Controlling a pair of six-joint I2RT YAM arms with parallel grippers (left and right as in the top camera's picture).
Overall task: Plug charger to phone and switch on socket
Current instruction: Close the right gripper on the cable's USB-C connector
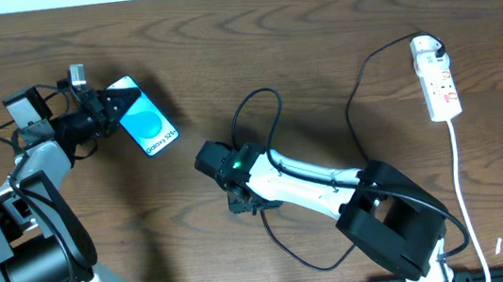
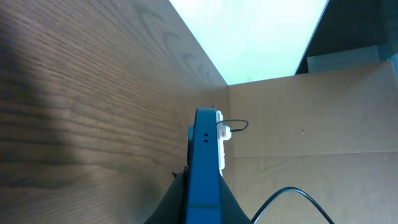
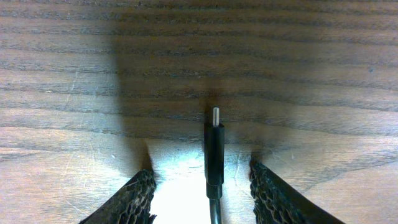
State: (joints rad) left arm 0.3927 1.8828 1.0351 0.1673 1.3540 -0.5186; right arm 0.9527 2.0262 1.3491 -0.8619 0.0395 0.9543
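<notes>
The left fingers (image 2: 171,202) are closed on the black-framed smartphone with a bright blue screen (image 1: 145,126), at the left side of the brown wooden tabletop (image 1: 314,20). The right fingers (image 3: 140,193) stand apart on both sides of the thin black cable's small metal connector tip (image 3: 215,118), not touching it. A risk, I think: closing may push the tip sideways or grip it crooked, and then it will miss the smartphone's port. The narrow white power strip (image 1: 436,77) lies far right.
</notes>
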